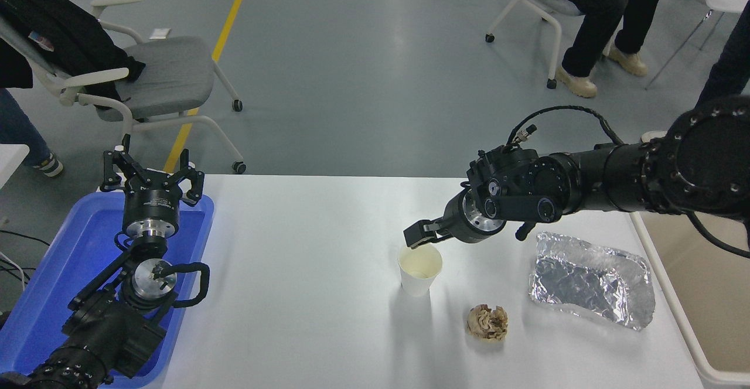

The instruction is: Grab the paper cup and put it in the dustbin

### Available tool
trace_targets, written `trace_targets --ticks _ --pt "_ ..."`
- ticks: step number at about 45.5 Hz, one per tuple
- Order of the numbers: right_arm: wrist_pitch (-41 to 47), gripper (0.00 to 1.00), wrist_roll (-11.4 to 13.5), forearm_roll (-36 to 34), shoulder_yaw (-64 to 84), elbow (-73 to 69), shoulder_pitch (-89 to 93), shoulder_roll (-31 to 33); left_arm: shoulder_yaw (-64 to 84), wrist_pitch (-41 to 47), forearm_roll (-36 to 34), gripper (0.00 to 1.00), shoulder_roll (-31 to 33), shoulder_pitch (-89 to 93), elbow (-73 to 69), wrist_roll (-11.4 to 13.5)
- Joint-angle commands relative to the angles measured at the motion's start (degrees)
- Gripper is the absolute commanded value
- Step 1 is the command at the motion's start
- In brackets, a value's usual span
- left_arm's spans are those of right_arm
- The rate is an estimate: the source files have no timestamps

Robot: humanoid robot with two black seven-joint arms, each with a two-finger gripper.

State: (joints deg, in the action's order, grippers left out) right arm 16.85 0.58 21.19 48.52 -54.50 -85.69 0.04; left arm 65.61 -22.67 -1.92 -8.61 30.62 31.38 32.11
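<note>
Paper cup [419, 268] is stood upright, mouth up, near the table's middle — untouched, its rim left open to a pinch from above. Right gripper [417, 235] is held just over the far rim on a near-level forearm; its opening cannot be told. Dustbin [697, 318] sits at the right edge — left gripper [151, 176], spread open, is parked over the blue tray [53, 295].

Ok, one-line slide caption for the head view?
Right gripper at the far rim of the upright paper cup, dustbin at the table's right edge; left gripper parked over the blue tray.
</note>
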Motion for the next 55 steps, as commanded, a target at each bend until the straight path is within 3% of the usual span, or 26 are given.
trace_targets --ticks 1,7,9,13,17,20,23,36,43,55 --pt "-0.2 1.0 0.0 2.0 -1.4 4.4 6.7 0.0 0.0 0.0 -0.1 0.99 0.0 0.0 0.0 0.0" --pt "-0.2 1.0 0.0 3.3 -2.3 5.6 8.4 0.0 0.0 0.0 0.0 0.99 0.0 0.1 0.0 0.0" --pt "-0.2 0.95 0.0 3.8 -2.4 5.9 8.9 0.0 0.0 0.0 0.0 0.99 0.0 0.1 0.0 0.0" --pt "-0.2 0.74 -0.1 4.3 -2.4 6.2 9.7 0.0 0.0 0.0 0.0 0.99 0.0 0.0 0.0 0.0" --pt "-0.2 0.35 -0.1 4.3 -2.6 6.3 9.8 0.0 0.0 0.0 0.0 0.99 0.0 0.0 0.0 0.0" --pt "0.3 0.13 -0.1 4.2 -2.6 6.3 9.7 0.0 0.0 0.0 0.0 0.99 0.0 0.0 0.0 0.1" --pt "0.5 0.0 -0.1 4.0 -2.6 6.2 9.5 0.0 0.0 0.0 0.0 0.99 0.0 0.1 0.0 0.0" --pt "0.5 0.0 -0.1 3.9 -3.3 4.7 5.8 0.0 0.0 0.0 0.0 0.99 0.0 0.0 0.0 0.0" --pt "2.0 0.0 0.1 1.2 -2.1 -3.5 -4.9 0.0 0.0 0.0 -0.1 0.99 0.0 0.0 0.0 0.0" --pt "8.1 0.0 1.7 -4.4 2.5 -20.8 -28.5 8.0 0.0 0.0 -0.1 0.99 -0.1 -0.1 0.0 0.0"
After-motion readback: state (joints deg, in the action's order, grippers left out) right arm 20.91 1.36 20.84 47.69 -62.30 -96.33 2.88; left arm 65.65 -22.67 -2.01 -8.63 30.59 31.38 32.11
